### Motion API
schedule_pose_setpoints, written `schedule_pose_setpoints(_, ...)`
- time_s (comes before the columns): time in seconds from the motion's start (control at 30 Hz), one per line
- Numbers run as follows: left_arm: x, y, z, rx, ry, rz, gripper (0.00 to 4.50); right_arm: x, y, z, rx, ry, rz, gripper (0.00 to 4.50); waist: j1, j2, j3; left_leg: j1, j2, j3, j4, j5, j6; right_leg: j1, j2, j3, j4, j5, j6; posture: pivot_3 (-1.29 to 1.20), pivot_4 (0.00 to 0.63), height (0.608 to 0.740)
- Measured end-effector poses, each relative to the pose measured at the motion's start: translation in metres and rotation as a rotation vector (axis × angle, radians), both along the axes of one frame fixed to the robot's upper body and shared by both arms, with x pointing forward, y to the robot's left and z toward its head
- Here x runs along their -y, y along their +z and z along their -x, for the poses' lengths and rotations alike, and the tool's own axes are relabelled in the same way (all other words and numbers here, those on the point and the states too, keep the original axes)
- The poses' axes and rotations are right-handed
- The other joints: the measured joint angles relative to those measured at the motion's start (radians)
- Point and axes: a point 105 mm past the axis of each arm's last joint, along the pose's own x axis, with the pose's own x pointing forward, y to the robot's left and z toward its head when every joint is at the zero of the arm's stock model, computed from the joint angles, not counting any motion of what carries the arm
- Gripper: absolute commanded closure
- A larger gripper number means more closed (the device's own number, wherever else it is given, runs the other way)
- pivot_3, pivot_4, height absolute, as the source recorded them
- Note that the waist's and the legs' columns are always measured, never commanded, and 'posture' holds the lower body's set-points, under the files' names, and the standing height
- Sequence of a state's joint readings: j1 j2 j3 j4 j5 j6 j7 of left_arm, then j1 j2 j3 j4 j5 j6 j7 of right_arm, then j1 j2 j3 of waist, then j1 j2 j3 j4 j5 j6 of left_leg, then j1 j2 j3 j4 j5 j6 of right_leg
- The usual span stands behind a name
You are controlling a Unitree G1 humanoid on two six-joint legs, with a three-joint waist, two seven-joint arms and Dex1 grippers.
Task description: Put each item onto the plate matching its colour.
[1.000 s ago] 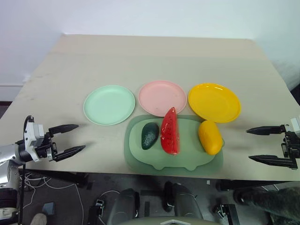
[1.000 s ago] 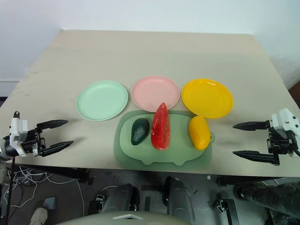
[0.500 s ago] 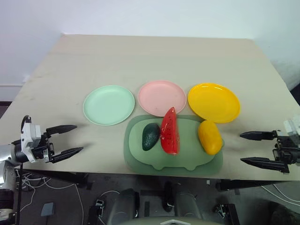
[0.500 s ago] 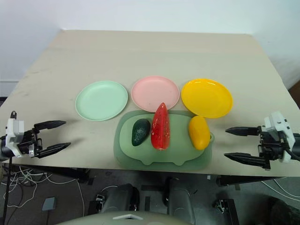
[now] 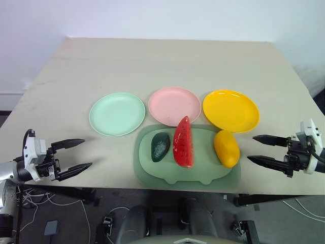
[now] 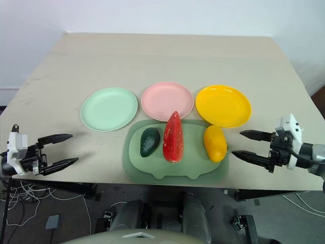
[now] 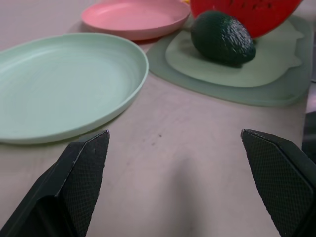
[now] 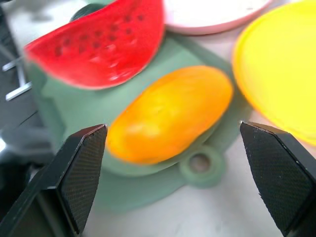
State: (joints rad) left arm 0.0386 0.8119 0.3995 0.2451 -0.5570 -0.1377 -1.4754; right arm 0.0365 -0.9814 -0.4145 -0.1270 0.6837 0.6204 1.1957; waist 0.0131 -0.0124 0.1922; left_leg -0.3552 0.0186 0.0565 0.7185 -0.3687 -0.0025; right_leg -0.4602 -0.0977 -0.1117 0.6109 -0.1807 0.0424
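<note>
1. A pale beige rectangular surface [image 5: 167, 66] stands before a plain white wall; under its near edge lies a dark floor with loose cables.
2. Three round shallow plastic plates sit in a row across the middle of the surface: a mint green plate [image 5: 117, 113] toward the left edge, a pale pink plate [image 5: 174, 105] in the centre, and a bright yellow plate [image 5: 230, 110] toward the right edge.
3. A large pale green pig-shaped mat [image 5: 203, 173] lies by the near edge, just in front of the pink and yellow plates. Its far rim appears to touch or slip under them; which one cannot be told.
4. On the mat, left to right: a dark green bumpy toy avocado [image 5: 160, 147], a red toy watermelon wedge with green rind [image 5: 183, 143] standing on edge, and a smooth yellow oval toy mango [image 5: 226, 148].
5. The wedge's far tip overlaps the pink plate's near rim in the head views. Its rind is barely visible.
6. The left gripper [image 5: 73, 154] hangs over the near left corner, pointing inward, fingers spread wide and holding nothing.
7. The right gripper [image 5: 260, 149] hangs by the near right edge, aimed at the mango and near it but not touching; its fingers are also apart and bare.
8. Both arms are cut off by the frame edges.
</note>
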Motion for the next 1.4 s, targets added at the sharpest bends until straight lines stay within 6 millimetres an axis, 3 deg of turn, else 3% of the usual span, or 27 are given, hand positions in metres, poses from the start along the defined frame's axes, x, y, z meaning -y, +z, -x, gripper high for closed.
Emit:
schedule_pose_setpoints(0.27, 0.001, -0.004, 0.005, -0.002, 0.013, 0.004, 0.02, -0.018, -0.010, -0.018, -0.111, -0.136, -0.040, 0.00, 0.001, 0.000, 0.000, -0.001, 0.000, 0.000, 0.000, 0.000, 0.000, 0.000, 0.000, 0.000, 0.000, 0.000, 0.000, 0.00, 0.150, 0.736)
schedule_pose_setpoints(0.5, 0.005, -0.007, 0.004, 0.011, 0.009, 0.019, 0.02, -0.029, -0.015, -0.020, -0.205, -0.209, -0.071, 0.00, 0.001, 0.000, 0.000, -0.001, 0.000, -0.001, 0.000, 0.000, 0.000, 0.000, 0.000, 0.000, -0.001, 0.000, 0.000, 0.00, 0.150, 0.736)
schedule_pose_setpoints(0.83, 0.010, -0.011, 0.001, 0.010, 0.009, 0.033, 0.02, -0.049, -0.029, -0.018, -0.234, -0.227, 0.010, 0.00, 0.000, 0.000, 0.000, -0.001, 0.000, -0.001, 0.000, 0.000, 0.001, 0.000, 0.001, 0.000, -0.001, 0.000, 0.000, 0.00, 0.150, 0.736)
schedule_pose_setpoints(0.93, 0.010, -0.011, 0.001, 0.016, 0.014, 0.035, 0.02, -0.053, -0.042, -0.018, -0.250, -0.228, 0.070, 0.00, 0.000, 0.000, 0.000, -0.001, 0.000, -0.001, 0.000, 0.000, 0.001, 0.000, 0.001, 0.000, -0.001, 0.000, 0.000, 0.00, 0.150, 0.736)
schedule_pose_setpoints(1.13, 0.012, -0.014, -0.002, 0.019, 0.048, 0.072, 0.02, -0.060, -0.044, -0.026, -0.186, -0.216, 0.130, 0.00, -0.001, -0.002, -0.001, -0.001, 0.000, -0.001, 0.000, 0.000, 0.001, 0.000, 0.001, 0.000, -0.001, 0.000, 0.000, 0.00, 0.150, 0.736)
schedule_pose_setpoints(1.3, 0.014, -0.015, -0.002, 0.023, 0.047, 0.076, 0.00, -0.056, -0.044, -0.026, -0.185, -0.215, 0.136, 1.23, 0.000, -0.002, -0.001, -0.001, 0.000, -0.001, 0.000, 0.000, 0.001, 0.000, 0.001, 0.000, -0.001, 0.000, 0.000, 0.00, 0.150, 0.736)
schedule_pose_setpoints(1.4, 0.014, -0.016, -0.002, 0.028, 0.044, 0.075, 0.00, -0.056, -0.044, -0.021, -0.201, -0.181, 0.129, 1.36, 0.001, -0.002, -0.001, -0.002, 0.000, -0.001, 0.000, 0.000, 0.001, 0.000, 0.001, 0.000, -0.002, 0.000, 0.000, 0.00, 0.150, 0.736)
